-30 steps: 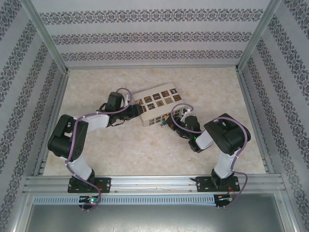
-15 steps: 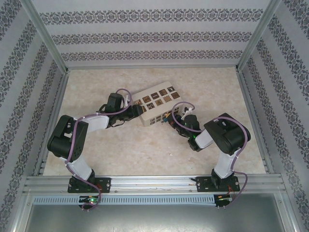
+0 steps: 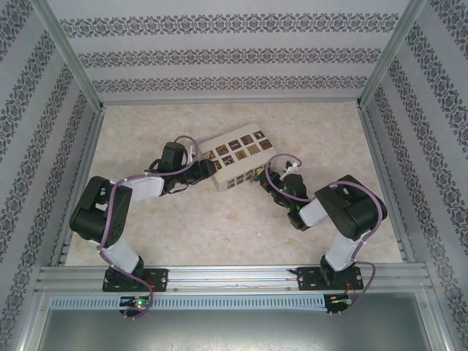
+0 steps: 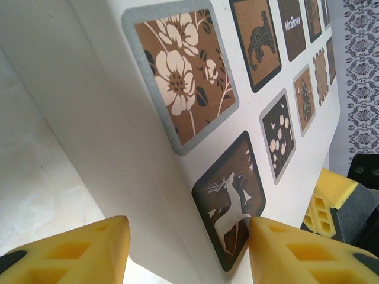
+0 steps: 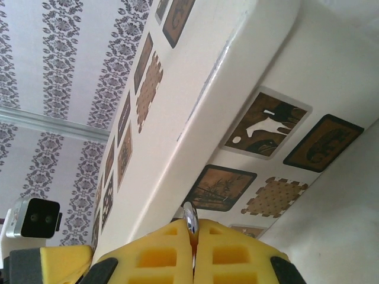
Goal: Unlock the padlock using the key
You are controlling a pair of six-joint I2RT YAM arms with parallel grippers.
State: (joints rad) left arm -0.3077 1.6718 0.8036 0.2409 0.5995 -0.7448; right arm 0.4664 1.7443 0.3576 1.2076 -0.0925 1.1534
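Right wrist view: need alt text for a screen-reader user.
The right pincer, shut, pinches a small silver metal piece close to a white box with brown patterned squares. Patterned wallpaper shows behind, at left.

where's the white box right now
In the top view the white box sits mid-table, with the left gripper at its left end and the right gripper by its near side.

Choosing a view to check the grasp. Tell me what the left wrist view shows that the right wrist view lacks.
Left wrist: the left fingers apart astride a corner of the white box, grip unclear, near its flower square and deer square. Right wrist: the right fingers pinched shut on a thin silver piece. Both: the white box and the patterned wall.
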